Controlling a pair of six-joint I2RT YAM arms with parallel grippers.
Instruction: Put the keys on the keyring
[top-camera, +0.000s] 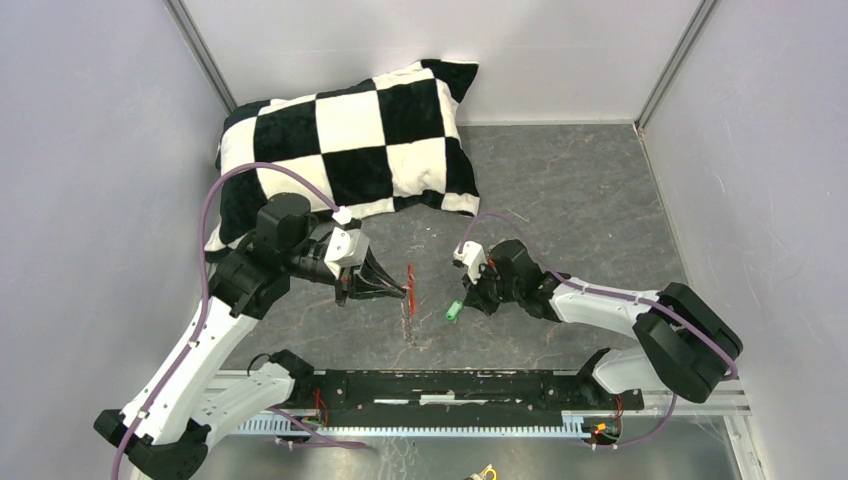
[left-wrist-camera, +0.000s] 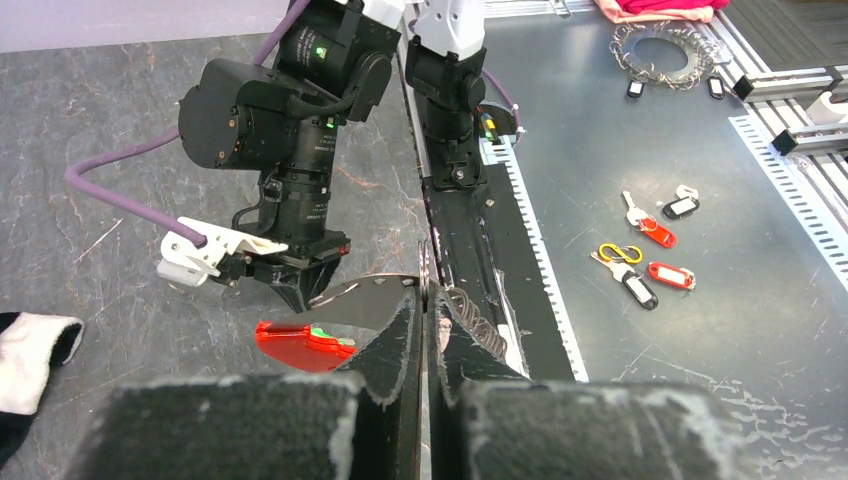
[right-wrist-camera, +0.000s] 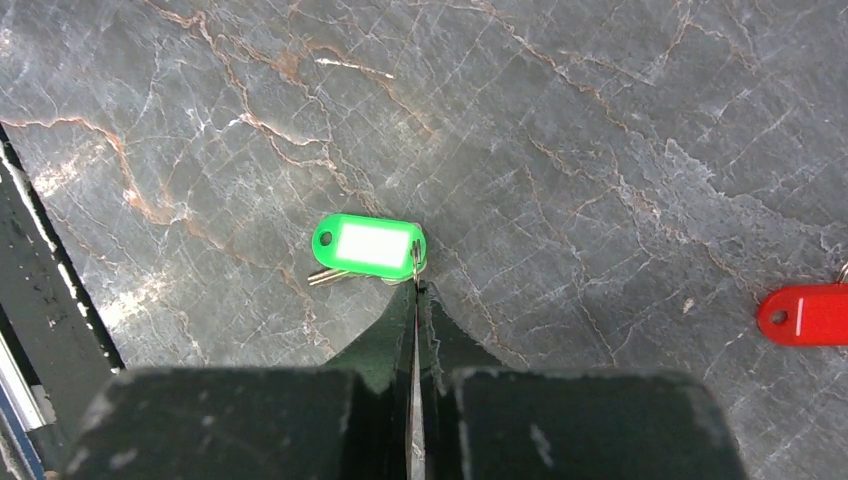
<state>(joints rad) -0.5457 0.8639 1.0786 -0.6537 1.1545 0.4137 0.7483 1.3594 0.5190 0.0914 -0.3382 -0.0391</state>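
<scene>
Your left gripper (left-wrist-camera: 425, 305) is pinching shut on the keyring (left-wrist-camera: 300, 345), its red fob (right-wrist-camera: 805, 313) sitting just beside the tips, your right gripper (right-wrist-camera: 416, 290) is clamping one green key (right-wrist-camera: 368, 245) by its ring, one fob, one key showing.

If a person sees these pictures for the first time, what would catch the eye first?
The black-and-white checkered pillow at the back of the table stands out most. In front of it, the left gripper is shut on the keyring with its bright red fob. Beside it, the right gripper pinches the green key by its small ring.
</scene>
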